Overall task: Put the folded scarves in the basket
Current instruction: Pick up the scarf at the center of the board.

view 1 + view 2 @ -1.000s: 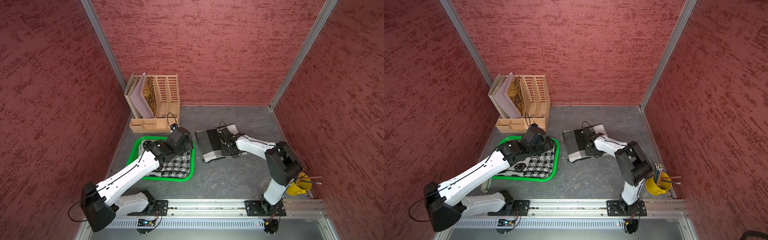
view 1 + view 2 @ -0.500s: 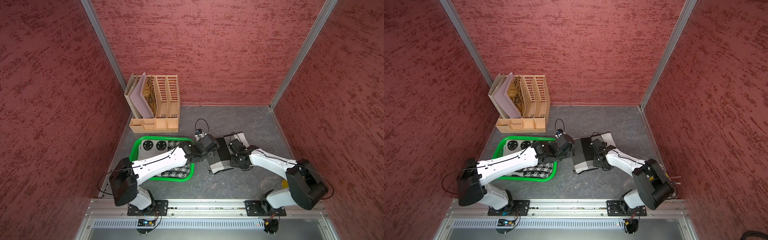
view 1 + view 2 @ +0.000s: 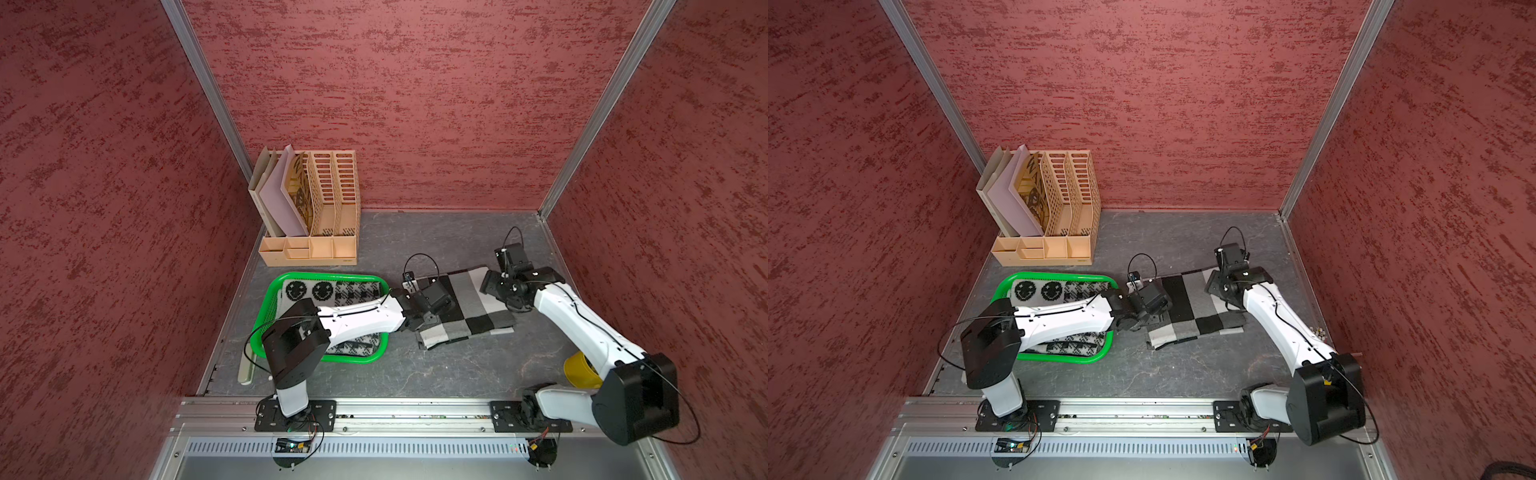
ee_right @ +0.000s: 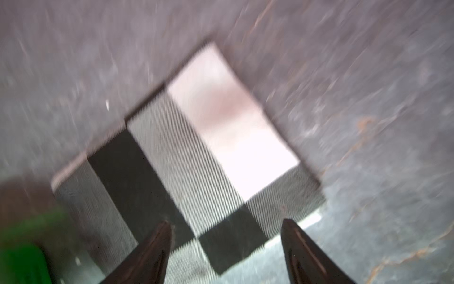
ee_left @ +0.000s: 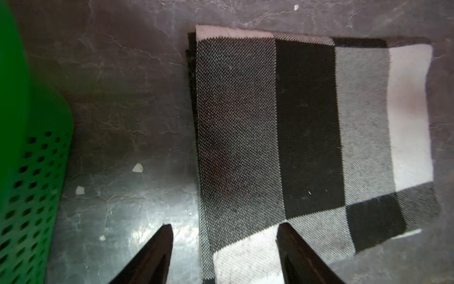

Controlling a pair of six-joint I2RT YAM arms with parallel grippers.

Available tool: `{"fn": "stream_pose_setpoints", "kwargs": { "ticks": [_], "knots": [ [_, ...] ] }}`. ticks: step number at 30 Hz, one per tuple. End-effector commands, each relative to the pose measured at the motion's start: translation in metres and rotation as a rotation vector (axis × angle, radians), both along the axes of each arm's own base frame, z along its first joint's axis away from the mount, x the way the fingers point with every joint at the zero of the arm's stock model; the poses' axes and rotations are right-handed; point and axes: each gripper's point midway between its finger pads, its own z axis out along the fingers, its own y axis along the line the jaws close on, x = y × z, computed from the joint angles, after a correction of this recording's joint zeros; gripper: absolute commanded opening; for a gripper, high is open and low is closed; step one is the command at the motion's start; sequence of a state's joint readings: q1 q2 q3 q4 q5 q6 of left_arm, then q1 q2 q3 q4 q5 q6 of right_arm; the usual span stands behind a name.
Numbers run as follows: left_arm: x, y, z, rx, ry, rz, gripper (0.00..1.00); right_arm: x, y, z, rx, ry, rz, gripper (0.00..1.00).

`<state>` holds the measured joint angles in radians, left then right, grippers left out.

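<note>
Green basket (image 3: 332, 274) partly under left arm (image 3: 361, 318)

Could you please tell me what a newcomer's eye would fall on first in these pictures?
The bright green basket, left of centre, stands out most, with a smiley-patterned scarf already lying in it. Beside it on the table lies a folded black, grey and white checked scarf, with the left tool and the right tool both open at its opposite ends. A tan organiser stands in the back left corner.
</note>
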<state>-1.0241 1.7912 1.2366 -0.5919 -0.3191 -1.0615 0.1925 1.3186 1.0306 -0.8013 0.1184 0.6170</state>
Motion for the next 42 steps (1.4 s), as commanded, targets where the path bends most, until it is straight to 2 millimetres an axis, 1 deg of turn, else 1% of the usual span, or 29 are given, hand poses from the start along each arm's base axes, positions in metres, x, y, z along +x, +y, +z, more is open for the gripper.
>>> {"fn": "stream_pose_setpoints", "kwargs": {
  "ticks": [1, 2, 5, 7, 12, 15, 18, 19, 22, 26, 29, 34, 42],
  "knots": [
    [0.015, -0.009, -0.017, -0.093, 0.023, 0.015, 0.72, 0.01, -0.027, -0.01, 0.033, 0.038, -0.055, 0.75],
    [0.017, -0.01, -0.024, -0.108, 0.046, 0.02, 0.72, 0.015, -0.034, -0.012, 0.06, 0.034, -0.078, 0.75],
    [0.022, -0.012, -0.033, -0.124, 0.055, 0.021, 0.7, 0.026, -0.052, -0.02, 0.088, 0.047, -0.116, 0.75],
    [0.024, -0.011, -0.042, -0.111, 0.066, 0.022, 0.68, 0.03, -0.06, -0.032, 0.123, 0.068, -0.132, 0.75],
    [0.019, -0.017, -0.061, -0.12, 0.101, 0.01, 0.61, 0.031, -0.072, -0.05, 0.162, 0.091, -0.137, 0.75],
    [0.015, -0.019, -0.068, -0.129, 0.111, 0.018, 0.53, 0.03, -0.071, -0.057, 0.178, 0.102, -0.122, 0.75],
    [0.016, -0.019, -0.071, -0.133, 0.104, 0.026, 0.39, 0.027, -0.067, -0.064, 0.194, 0.113, -0.102, 0.75],
    [0.019, -0.019, -0.071, -0.133, 0.096, 0.03, 0.31, 0.027, -0.065, -0.066, 0.205, 0.116, -0.091, 0.75],
    [0.031, -0.008, -0.065, -0.106, 0.065, 0.056, 0.0, 0.025, -0.056, -0.077, 0.244, 0.142, -0.062, 0.75],
    [0.054, 0.012, -0.061, -0.081, 0.062, 0.09, 0.0, 0.022, -0.041, -0.086, 0.257, 0.182, -0.008, 0.75],
    [0.068, 0.021, -0.062, -0.083, 0.072, 0.082, 0.0, 0.022, -0.028, -0.088, 0.248, 0.186, 0.027, 0.75],
    [0.077, 0.02, -0.06, -0.101, 0.074, 0.039, 0.0, 0.021, -0.012, -0.094, 0.246, 0.208, 0.071, 0.75],
    [0.077, 0.009, -0.063, -0.12, 0.084, 0.01, 0.0, 0.012, -0.003, -0.117, 0.251, 0.258, 0.107, 0.7]
  ]
}}
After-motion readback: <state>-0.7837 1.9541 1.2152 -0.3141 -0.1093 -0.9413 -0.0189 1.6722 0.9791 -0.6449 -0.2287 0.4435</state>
